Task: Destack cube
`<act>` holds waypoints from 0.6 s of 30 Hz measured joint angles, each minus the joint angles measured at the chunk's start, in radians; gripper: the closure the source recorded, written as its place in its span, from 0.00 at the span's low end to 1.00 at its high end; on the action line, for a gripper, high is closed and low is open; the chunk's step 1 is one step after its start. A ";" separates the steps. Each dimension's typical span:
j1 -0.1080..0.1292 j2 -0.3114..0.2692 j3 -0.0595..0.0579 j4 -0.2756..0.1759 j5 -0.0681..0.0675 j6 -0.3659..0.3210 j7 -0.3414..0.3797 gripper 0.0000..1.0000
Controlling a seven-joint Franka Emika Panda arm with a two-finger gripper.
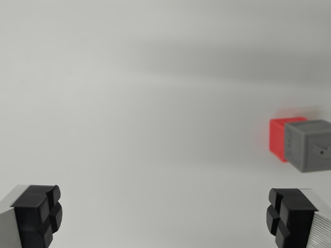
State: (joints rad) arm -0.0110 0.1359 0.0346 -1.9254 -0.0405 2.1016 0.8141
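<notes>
A grey cube (309,144) sits at the wrist view's right edge, stacked against a red cube (278,137) that shows partly behind it. The grey cube is cut off by the frame edge and has a small hole in one face. My gripper (163,217) is open, with its two black fingertips (39,214) at the bottom corners of the view, and nothing lies between them. The cubes lie above the right fingertip in the picture and apart from it.
A plain white surface (155,103) fills the view, with a soft shadow band across the upper part.
</notes>
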 joint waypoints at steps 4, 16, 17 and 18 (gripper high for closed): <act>-0.002 0.000 0.000 -0.002 0.000 0.000 -0.003 0.00; -0.016 0.000 -0.007 -0.025 0.001 0.020 -0.029 0.00; -0.017 0.000 -0.009 -0.028 0.002 0.023 -0.032 0.00; -0.019 0.000 -0.010 -0.031 0.002 0.025 -0.036 0.00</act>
State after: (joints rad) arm -0.0296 0.1359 0.0249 -1.9562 -0.0385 2.1270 0.7785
